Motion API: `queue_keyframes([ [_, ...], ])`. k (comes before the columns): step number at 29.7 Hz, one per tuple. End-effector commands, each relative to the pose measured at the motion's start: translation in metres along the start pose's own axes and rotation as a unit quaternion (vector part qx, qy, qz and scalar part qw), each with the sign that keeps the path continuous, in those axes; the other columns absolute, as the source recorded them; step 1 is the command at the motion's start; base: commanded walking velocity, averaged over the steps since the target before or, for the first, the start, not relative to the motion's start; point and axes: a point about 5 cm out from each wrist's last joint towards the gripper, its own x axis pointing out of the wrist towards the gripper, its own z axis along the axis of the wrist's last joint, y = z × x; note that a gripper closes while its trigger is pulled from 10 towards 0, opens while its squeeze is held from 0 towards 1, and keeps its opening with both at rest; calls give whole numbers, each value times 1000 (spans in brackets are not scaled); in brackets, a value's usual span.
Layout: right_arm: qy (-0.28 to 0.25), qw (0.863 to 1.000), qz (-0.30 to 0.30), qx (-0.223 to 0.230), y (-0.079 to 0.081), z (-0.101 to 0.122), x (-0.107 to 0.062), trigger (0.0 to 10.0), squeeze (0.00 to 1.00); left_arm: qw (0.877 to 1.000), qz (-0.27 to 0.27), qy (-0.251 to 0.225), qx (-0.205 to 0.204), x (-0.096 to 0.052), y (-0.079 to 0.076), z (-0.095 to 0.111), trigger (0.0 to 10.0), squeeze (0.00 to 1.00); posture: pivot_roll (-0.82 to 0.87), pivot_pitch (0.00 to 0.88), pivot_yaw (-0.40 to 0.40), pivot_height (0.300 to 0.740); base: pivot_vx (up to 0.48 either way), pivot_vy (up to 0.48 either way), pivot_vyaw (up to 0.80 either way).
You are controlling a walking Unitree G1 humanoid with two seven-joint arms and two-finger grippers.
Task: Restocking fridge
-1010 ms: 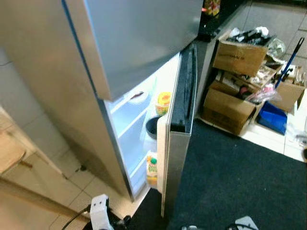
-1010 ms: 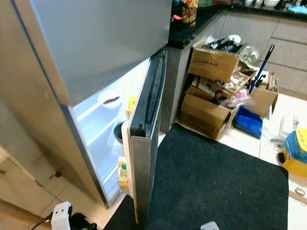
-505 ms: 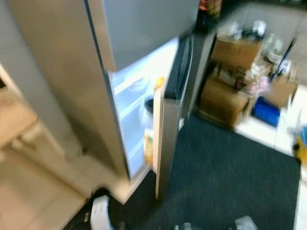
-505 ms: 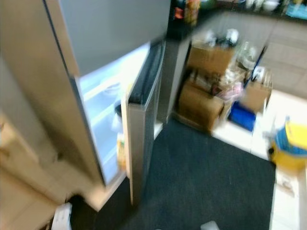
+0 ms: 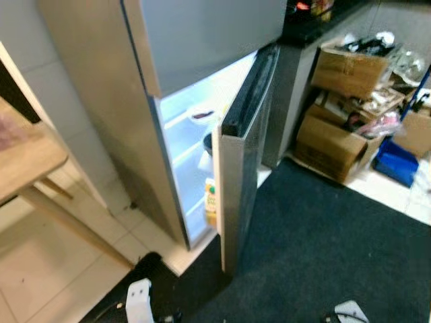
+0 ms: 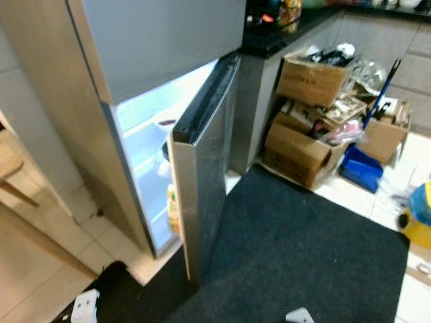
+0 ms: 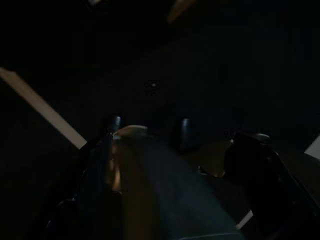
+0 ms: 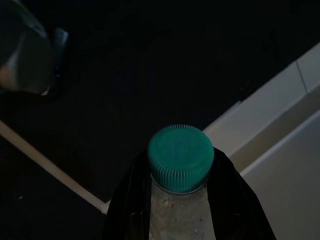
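A silver fridge [image 5: 101,81] stands ahead with its lower door [image 5: 239,168] swung partly open toward me. The lit inside shows white shelves, a bowl [image 5: 201,116], a dark pot [image 5: 209,142] and an orange juice carton [image 5: 211,200] low down. In the right wrist view, my right gripper [image 8: 180,200] is shut on the neck of a clear bottle with a teal ribbed cap [image 8: 180,157], held low over the dark mat. The left wrist view is very dark; my left gripper [image 7: 147,130] hangs idle there with a blurred grey shape across it.
A dark mat [image 5: 330,249] covers the floor in front of the door. Stacked cardboard boxes [image 5: 333,141] full of clutter and a blue dustpan [image 5: 394,161] stand at the right by a dark counter. A wooden table [image 5: 27,161] juts in at the left.
The camera has moved back and turned left: the fridge looks farther off and the wooden table has come into view. The fridge door and its contents have not moved.
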Motion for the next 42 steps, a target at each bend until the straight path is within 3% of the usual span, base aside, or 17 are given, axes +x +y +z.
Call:
queue_keyframes([
  [1, 9, 1000, 7, -3, 5, -4, 0, 10000, 0, 1000, 7, 4, 1, -1, 1, -3, 10000, 0, -42, 35, -14, 740, 0, 0, 0],
  [11, 9, 1000, 7, -2, 5, -4, 0, 10000, 0, 999, 8, -37, -12, 3, -2, 15, 10000, 0, -42, 47, -12, 740, 0, 0, 0],
  [14, 11, 1000, 9, -3, 7, -6, 0, 10000, 0, 992, -41, -112, -46, 11, -22, 54, 10000, 0, -36, 55, -17, 740, 0, 0, 0],
  [15, 11, 1000, 9, -3, 7, -6, 0, 10000, 0, 992, -41, -112, -46, 11, -22, 54, 10000, 0, -36, 55, -17, 740, 0, 0, 0],
  [19, 10, 1000, 10, -5, 7, -7, 0, 10000, 0, 967, -136, -208, -63, 14, -58, 115, 10000, 0, -37, 63, -19, 740, 0, 0, 0],
  [22, 10, 1000, 9, -6, 7, -7, 0, 10000, 0, 960, -157, -223, -59, 14, -67, 127, 10000, 0, -37, 64, -20, 740, 0, 0, 0],
  [24, 10, 1000, 8, -6, 7, -7, 0, 10000, 0, 943, -210, -253, -48, 12, -91, 150, 10000, 0, -43, 67, -18, 740, 0, 0, 0],
  [25, 10, 1000, 8, -6, 7, -7, 0, 10000, 0, 943, -210, -253, -48, 12, -91, 150, 10000, 0, -43, 67, -18, 740, 0, 0, 0],
  [26, 10, 1000, 7, -5, 6, -7, 0, 10000, 0, 929, -247, -273, -42, 10, -110, 165, 10000, 0, -46, 68, -16, 740, 0, 0, 0],
  [28, 10, 1000, 7, -4, 6, -8, 0, 10000, 0, 925, -257, -278, -40, 10, -116, 169, 10000, 0, -46, 68, -16, 740, 0, 0, 0],
  [30, 12, 1000, 7, -3, 7, -9, -1, 10000, 0, 913, -293, -281, -30, 9, -139, 173, 10000, 0, -47, 72, -14, 740, 0, 0, 0],
  [33, 12, 1000, 7, -3, 7, -10, -1, 10000, 0, 908, -310, -282, -30, 9, -149, 174, 10000, 0, -47, 72, -14, 740, 0, 0, 0],
  [35, 13, 1000, 8, -2, 7, -10, -1, 10000, 0, 893, -353, -277, -26, 8, -169, 173, 10000, 0, -52, 73, -13, 740, 0, 0, 0],
  [36, 13, 1000, 8, -2, 7, -10, -1, 10000, 0, 893, -353, -277, -26, 8, -169, 173, 10000, 0, -52, 73, -13, 740, 0, 0, 0],
  [38, 12, 1000, 8, -1, 7, -10, -1, 10000, 0, 875, -408, -261, -10, 6, -195, 165, 10000, 0, -52, 71, -12, 740, 0, 0, 0],
  [39, 12, 1000, 8, -1, 7, -10, -1, 10000, 0, 875, -408, -261, -10, 6, -195, 165, 10000, 0, -52, 71, -12, 740, 0, 0, 0],
  [42, 12, 1000, 7, -1, 7, -10, -1, 10000, 0, 857, -456, -240, 5, 5, -218, 153, 10000, 0, -51, 69, -12, 740, 0, 0, 0],
])
